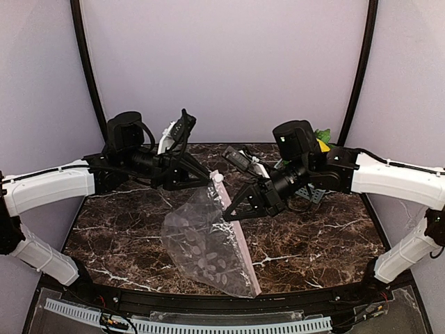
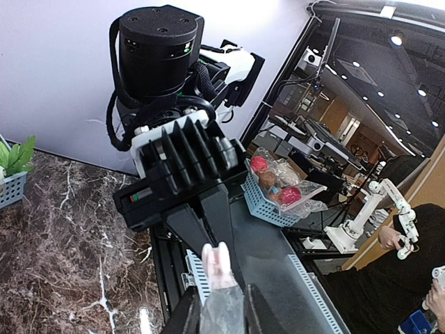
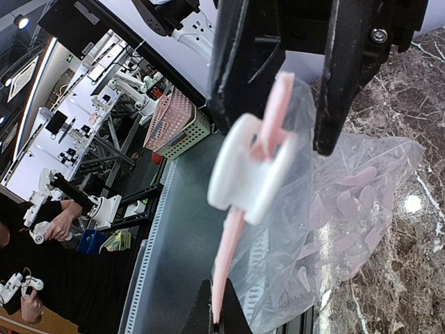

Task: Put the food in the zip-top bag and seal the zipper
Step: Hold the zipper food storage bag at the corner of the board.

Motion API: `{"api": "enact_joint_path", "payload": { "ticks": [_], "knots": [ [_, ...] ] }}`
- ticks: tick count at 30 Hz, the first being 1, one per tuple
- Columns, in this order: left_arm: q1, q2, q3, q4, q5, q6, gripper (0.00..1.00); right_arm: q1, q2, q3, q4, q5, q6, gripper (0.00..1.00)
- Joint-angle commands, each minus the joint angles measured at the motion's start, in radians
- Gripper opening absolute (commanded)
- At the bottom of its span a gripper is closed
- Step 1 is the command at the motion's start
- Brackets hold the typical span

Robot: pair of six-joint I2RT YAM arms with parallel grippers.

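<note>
The clear zip-top bag (image 1: 205, 243) with pale oval spots hangs tilted above the marble, held up by my right arm. My left gripper (image 1: 208, 179) (image 2: 221, 291) is open around the bag's top corner, just below the white slider (image 2: 219, 261) (image 3: 250, 167). My right gripper (image 1: 228, 214) (image 3: 219, 300) is shut on the pink zipper (image 3: 240, 250), a little further along from the slider. Of the food I see green leaves and a bit of yellow (image 1: 321, 138) behind the right arm, and a leafy piece (image 2: 17, 156) in the left wrist view. I see no food inside the bag.
A blue-grey slatted basket (image 1: 314, 195) stands at the back right under the right arm, and shows again at the edge (image 2: 8, 189) of the left wrist view. The dark marble table (image 1: 118, 236) ends in a black front rail (image 1: 208, 306). Another basket of wrapped red pieces (image 2: 278, 191) sits beyond the table.
</note>
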Motion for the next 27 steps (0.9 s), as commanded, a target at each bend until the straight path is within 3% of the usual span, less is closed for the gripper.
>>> {"api": "enact_joint_path", "payload": {
  "ticks": [1, 5, 6, 10, 12, 15, 17, 23, 27],
  "knots": [
    [-0.003, -0.001, -0.002, 0.015, 0.022, 0.000, 0.18, 0.007, 0.007, -0.012, 0.021, 0.008, 0.009, 0.00],
    [-0.002, 0.002, 0.001, 0.011, 0.023, 0.000, 0.11, 0.007, 0.006, -0.014, 0.017, 0.018, 0.011, 0.00],
    [-0.002, 0.001, 0.001, 0.010, 0.023, 0.001, 0.05, 0.007, 0.006, -0.014, 0.015, 0.021, 0.011, 0.00],
    [-0.003, -0.002, 0.005, -0.012, 0.019, 0.022, 0.01, 0.005, -0.006, -0.002, -0.023, 0.080, 0.002, 0.01],
    [-0.002, -0.004, 0.012, -0.043, 0.006, 0.045, 0.01, 0.003, -0.025, 0.003, -0.035, 0.131, -0.003, 0.20],
    [-0.003, -0.005, 0.021, -0.094, -0.010, 0.083, 0.01, -0.001, -0.068, 0.002, -0.029, 0.216, 0.004, 0.57],
    [-0.003, -0.005, 0.024, -0.106, -0.013, 0.092, 0.01, -0.001, -0.091, 0.002, -0.015, 0.281, 0.014, 0.65],
    [-0.007, 0.002, 0.027, -0.127, -0.018, 0.109, 0.01, 0.000, -0.134, -0.054, 0.168, 0.358, 0.068, 0.64],
    [-0.013, 0.008, 0.030, -0.142, -0.022, 0.118, 0.01, 0.001, -0.138, -0.074, 0.268, 0.367, 0.081, 0.47]
  ]
}}
